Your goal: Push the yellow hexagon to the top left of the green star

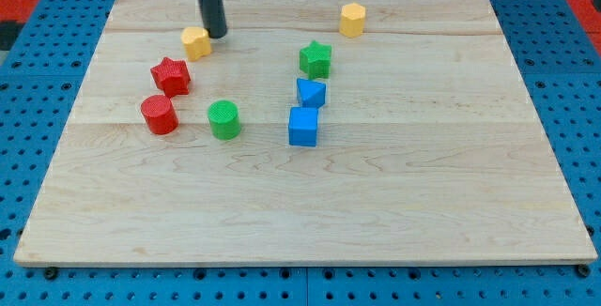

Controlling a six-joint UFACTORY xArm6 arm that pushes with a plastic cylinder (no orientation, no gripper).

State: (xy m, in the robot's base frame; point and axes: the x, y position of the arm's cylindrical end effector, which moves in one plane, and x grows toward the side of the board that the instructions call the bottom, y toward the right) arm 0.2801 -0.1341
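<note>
The yellow hexagon (pixel 352 20) stands near the view's top, right of centre, above and to the right of the green star (pixel 315 59). My tip (pixel 217 35) is far to the left of both. It rests against the right side of another yellow block (pixel 195 42), which looks like a heart. The rod rises from the tip out of the view's top.
A red star (pixel 171 75) and a red cylinder (pixel 159 114) sit at the left. A green cylinder (pixel 223 119) is right of the red cylinder. A blue triangular block (pixel 311 92) and a blue cube (pixel 303 127) lie below the green star. The wooden board (pixel 423 203) lies on a blue pegboard.
</note>
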